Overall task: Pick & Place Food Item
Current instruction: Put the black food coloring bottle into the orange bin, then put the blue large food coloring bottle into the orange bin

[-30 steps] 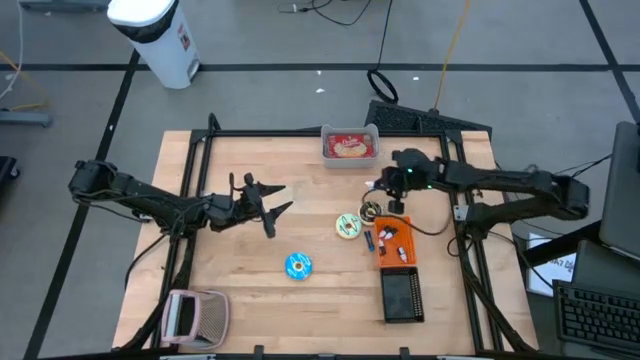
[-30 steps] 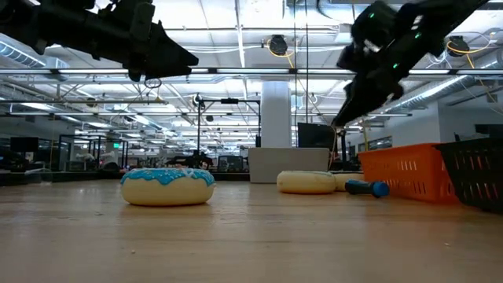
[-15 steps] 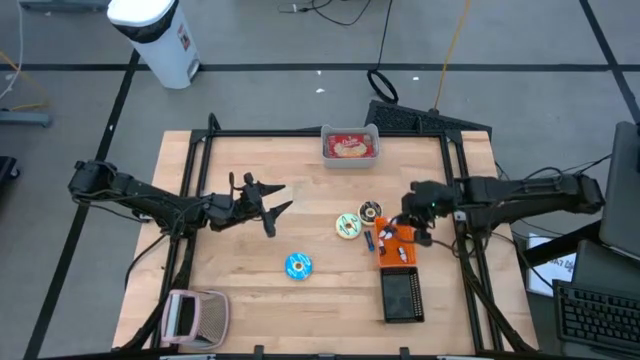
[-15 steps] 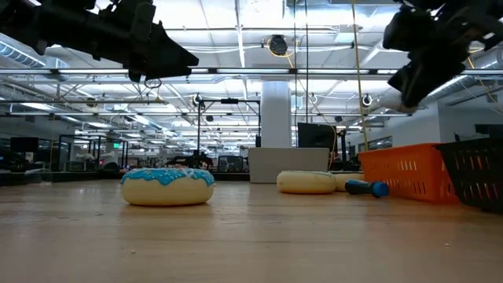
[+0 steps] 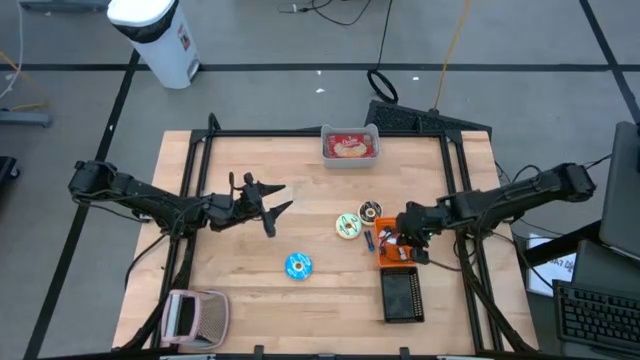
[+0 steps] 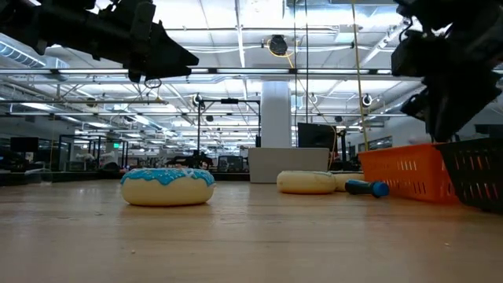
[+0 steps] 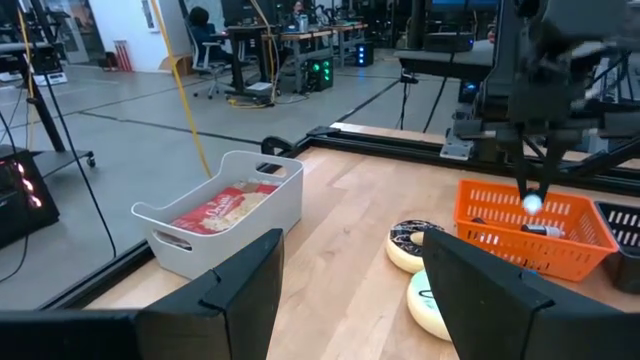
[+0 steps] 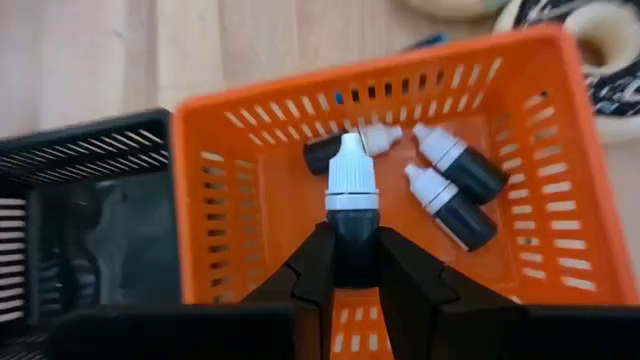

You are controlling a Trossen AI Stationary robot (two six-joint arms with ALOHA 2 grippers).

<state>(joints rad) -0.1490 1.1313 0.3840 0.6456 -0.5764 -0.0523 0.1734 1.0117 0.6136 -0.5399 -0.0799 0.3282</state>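
Note:
My right gripper hangs over the orange basket at the table's right and is shut on a small black dropper bottle with a white cap. Three like bottles lie on the basket's floor. A blue-iced donut, a pale donut and a chocolate donut lie flat on the table. My left gripper hovers open, left of the middle, pointing level toward the donuts with nothing between its fingers. My right gripper pinches the bottle's black body between its two fingers, just below the white cap. The fingers slant down from the table's right side and lie along the bottle, whose cap end sticks out past the fingertips. The bottle hangs clear above the basket's floor.
A black basket stands just nearer than the orange one. A white bin with a red packet sits at the far edge. A blue-and-black item lies left of the orange basket. A pink object lies at the near left corner.
My right gripper has swung from near the chocolate donut toward the table's near right, over the orange basket, sinking a little and tipping further downward while rolling. It has stayed shut. Donuts and baskets have not moved.

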